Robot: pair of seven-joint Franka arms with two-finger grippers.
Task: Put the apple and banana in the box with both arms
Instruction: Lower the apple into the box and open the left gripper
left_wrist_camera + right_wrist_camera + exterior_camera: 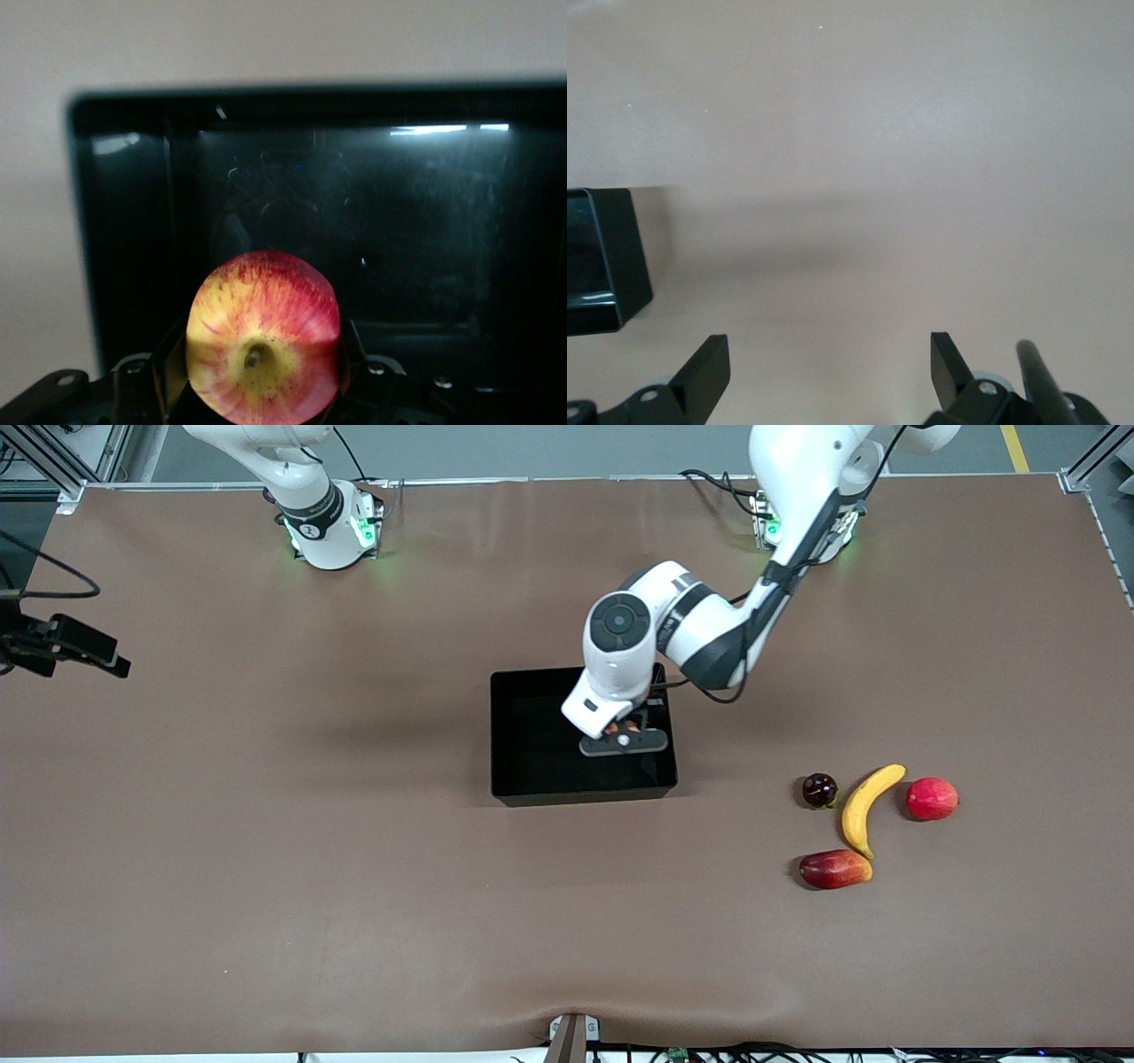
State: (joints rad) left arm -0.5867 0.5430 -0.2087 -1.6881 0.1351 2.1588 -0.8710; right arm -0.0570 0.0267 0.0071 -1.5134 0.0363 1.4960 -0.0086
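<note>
apple (263, 341): lower edge cut off | left gripper (623, 737): fingertips hidden

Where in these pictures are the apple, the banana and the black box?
apple (262, 341): left wrist view, on its streaked skin just above the stem dimple.
banana (864, 808): front view, on the middle of its curve.
box (580, 792): front view, on the wall nearest the camera.

A robotics lab or test cell. Two white robot arms (673, 629) are bolted at the far edge of a wide table (266, 868) covered in plain brown matting, with green status lights at their bases, loose cables (53, 584) trailing off the edges, and aluminium framing (53, 460) at the far corners.
</note>
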